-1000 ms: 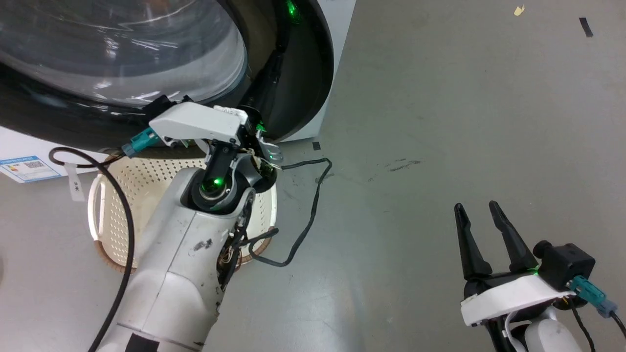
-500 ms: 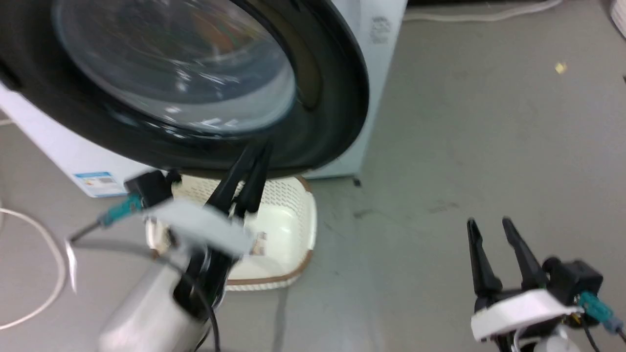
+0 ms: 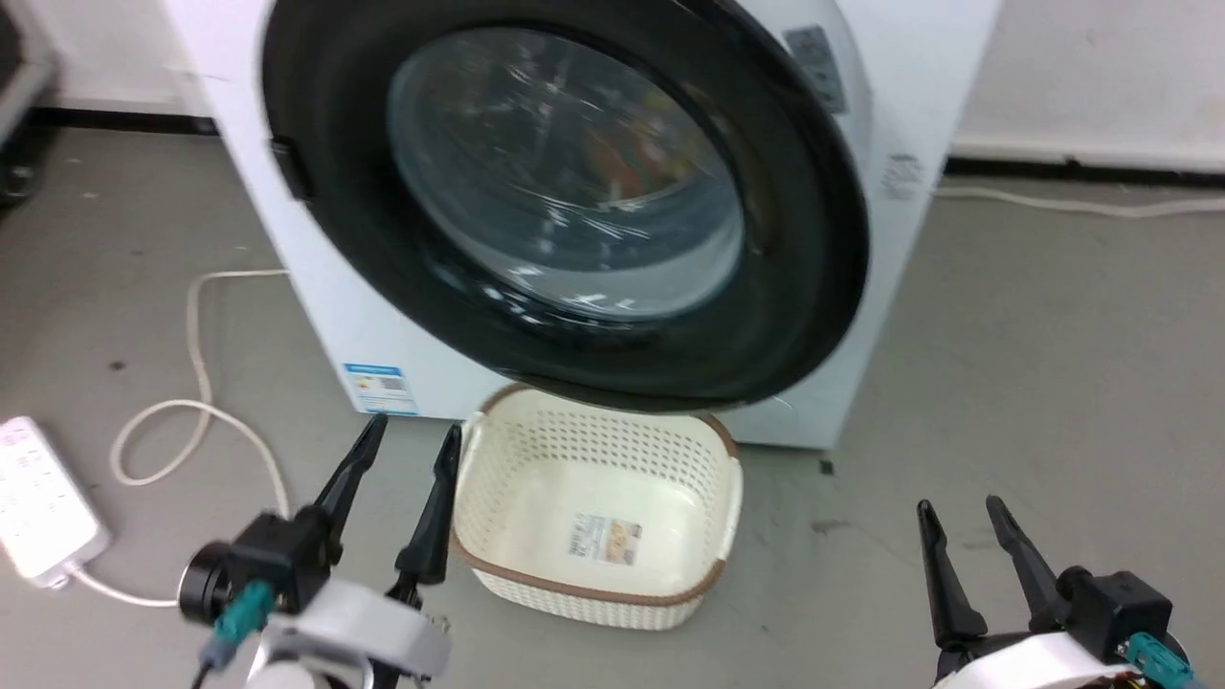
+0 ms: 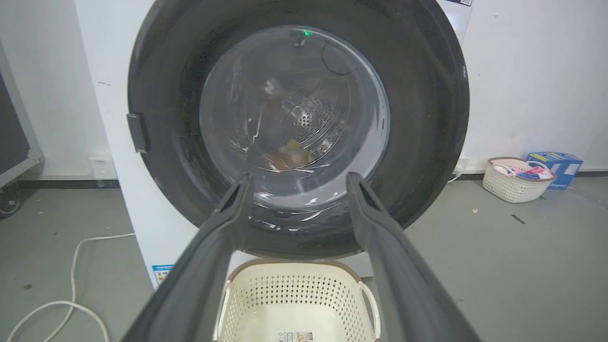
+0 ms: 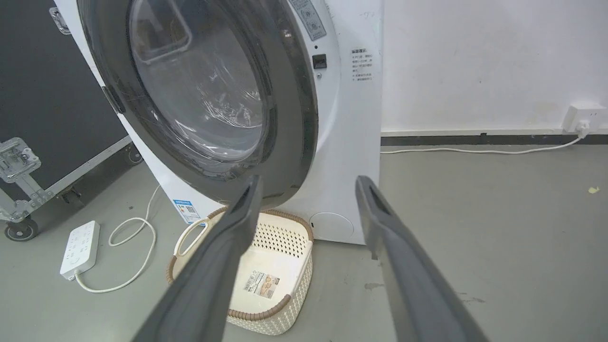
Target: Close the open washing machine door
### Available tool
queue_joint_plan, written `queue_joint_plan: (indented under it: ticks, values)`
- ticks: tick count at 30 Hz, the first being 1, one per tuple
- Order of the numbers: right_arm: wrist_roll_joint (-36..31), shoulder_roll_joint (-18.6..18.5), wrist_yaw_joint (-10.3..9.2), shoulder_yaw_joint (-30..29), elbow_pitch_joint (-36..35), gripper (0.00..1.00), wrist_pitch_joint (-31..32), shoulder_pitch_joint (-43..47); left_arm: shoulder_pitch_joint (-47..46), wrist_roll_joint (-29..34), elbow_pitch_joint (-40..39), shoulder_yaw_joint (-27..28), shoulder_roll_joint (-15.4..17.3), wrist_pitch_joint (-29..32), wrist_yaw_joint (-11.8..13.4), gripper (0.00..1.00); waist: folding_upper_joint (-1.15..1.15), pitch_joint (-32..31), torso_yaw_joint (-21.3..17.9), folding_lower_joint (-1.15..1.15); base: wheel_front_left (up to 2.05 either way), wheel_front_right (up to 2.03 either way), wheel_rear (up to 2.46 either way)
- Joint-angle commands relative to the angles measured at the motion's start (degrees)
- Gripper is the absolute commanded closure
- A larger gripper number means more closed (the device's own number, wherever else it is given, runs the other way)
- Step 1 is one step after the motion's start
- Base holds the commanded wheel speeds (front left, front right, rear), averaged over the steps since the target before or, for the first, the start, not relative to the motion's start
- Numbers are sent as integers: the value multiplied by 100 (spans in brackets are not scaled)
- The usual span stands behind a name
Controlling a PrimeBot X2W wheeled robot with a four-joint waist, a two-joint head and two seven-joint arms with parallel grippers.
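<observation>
The washing machine (image 3: 321,316) is white and stands straight ahead. Its door (image 3: 565,191), a wide glossy black rim around clear glass, stands ajar, swung out at an angle from the front. Through the door (image 4: 294,118) in the left wrist view I see the steel drum and some coloured items. My left gripper (image 3: 414,426) hangs open and empty at the lower left, well short of the door. My right gripper (image 3: 959,503) is open and empty over the floor at the lower right. The right wrist view has the door (image 5: 199,95) at an angle beyond the open right gripper (image 5: 309,179).
A cream perforated basket (image 3: 593,588) sits on the floor under the door. A white power strip (image 3: 38,498) and its cable (image 3: 196,316) lie to the left. A black wheeled case (image 5: 47,95) stands left of the machine. A second basket with clothes (image 4: 515,178) and a blue box (image 4: 553,164) sit by the wall.
The head camera has pulled back and up, so more of the machine front now shows. My left gripper has come away from the door's lower rim, moved to the lower left of the view and spread its fingers.
</observation>
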Motion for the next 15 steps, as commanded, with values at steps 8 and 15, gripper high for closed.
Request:
queue_joint_plan:
  ticks: [8,15]
  values:
    - [-178,2,5,73,-163,0,83,264,935,1040,-504,621,-552,-25,194,0,0,-237,362,1,0,0,0]
    - [-235,6,5,101,-163,0,73,329,1198,1536,-303,643,-757,-26,23,0,0,-222,437,1,0,0,0]
